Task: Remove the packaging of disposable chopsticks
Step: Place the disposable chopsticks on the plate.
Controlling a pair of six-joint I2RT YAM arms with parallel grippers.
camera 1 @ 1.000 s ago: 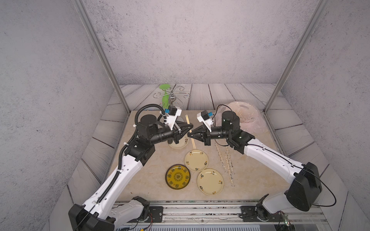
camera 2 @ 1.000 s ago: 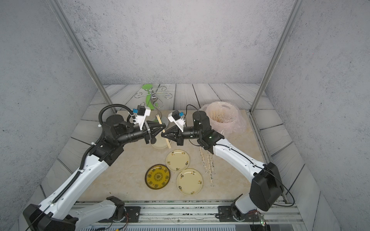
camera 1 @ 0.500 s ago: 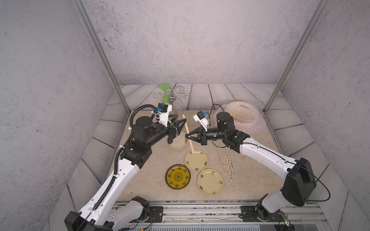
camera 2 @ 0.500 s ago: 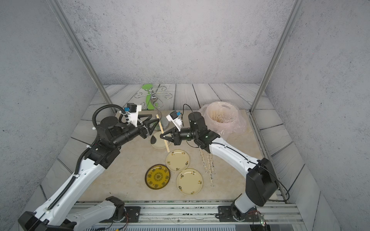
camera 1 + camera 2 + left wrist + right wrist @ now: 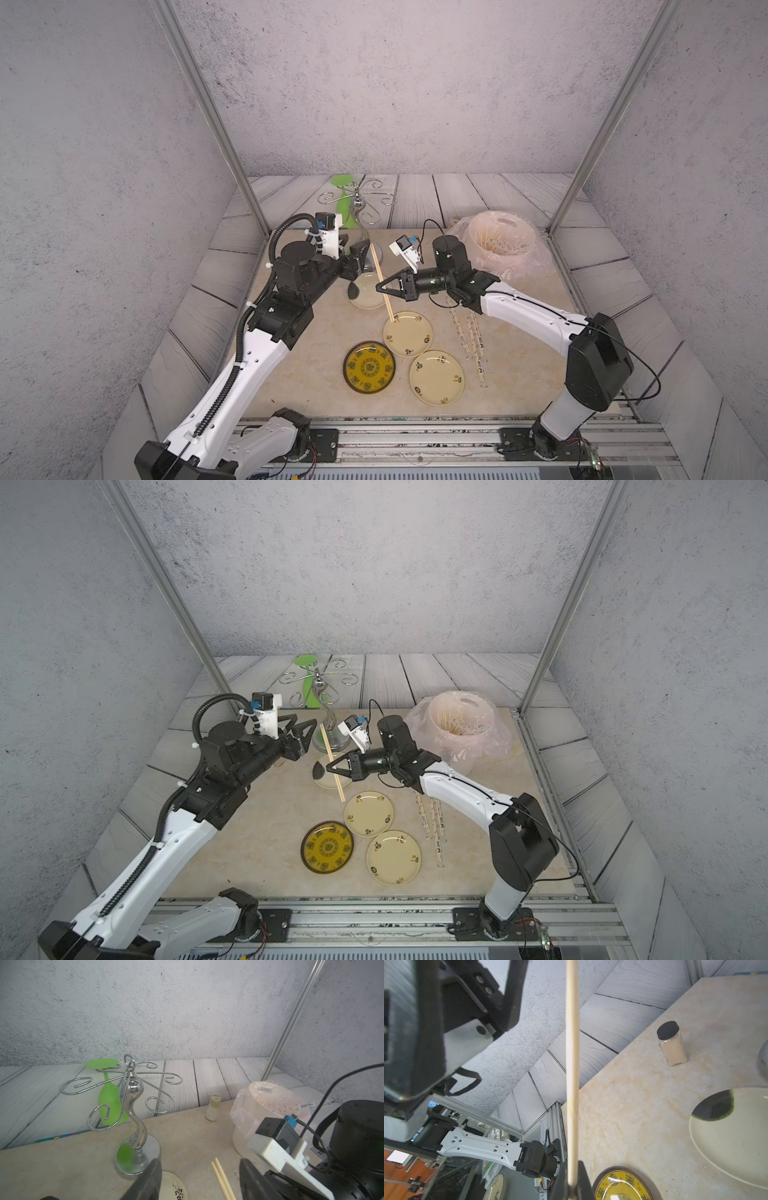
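My right gripper (image 5: pixel 379 286) (image 5: pixel 329 766) (image 5: pixel 572 1183) is shut on a bare pair of disposable chopsticks (image 5: pixel 382 279) (image 5: pixel 331 756) (image 5: pixel 572 1059), held slanted above the plates. Their near end hangs over a cream plate (image 5: pixel 413 343). My left gripper (image 5: pixel 352 248) (image 5: pixel 304 723) (image 5: pixel 199 1167) stands open just left of the sticks' far end (image 5: pixel 220 1177), touching nothing. Several more pairs in their clear packaging (image 5: pixel 470 337) (image 5: pixel 433 821) lie on the table to the right of the plates.
A chrome cup rack (image 5: pixel 358 208) (image 5: pixel 133 1093) with a green goblet (image 5: pixel 110 1103) stands at the back. A bin with a pinkish bag (image 5: pixel 505 249) sits back right. A yellow plate (image 5: pixel 369 368), two more cream plates (image 5: pixel 436 377) (image 5: pixel 365 296), a white bottle (image 5: pixel 214 1108) and a spice jar (image 5: pixel 671 1045) are nearby.
My left gripper has opened and drawn back to the left, away from the chopsticks. My right gripper keeps the sticks and has shifted them left, near end tipped down.
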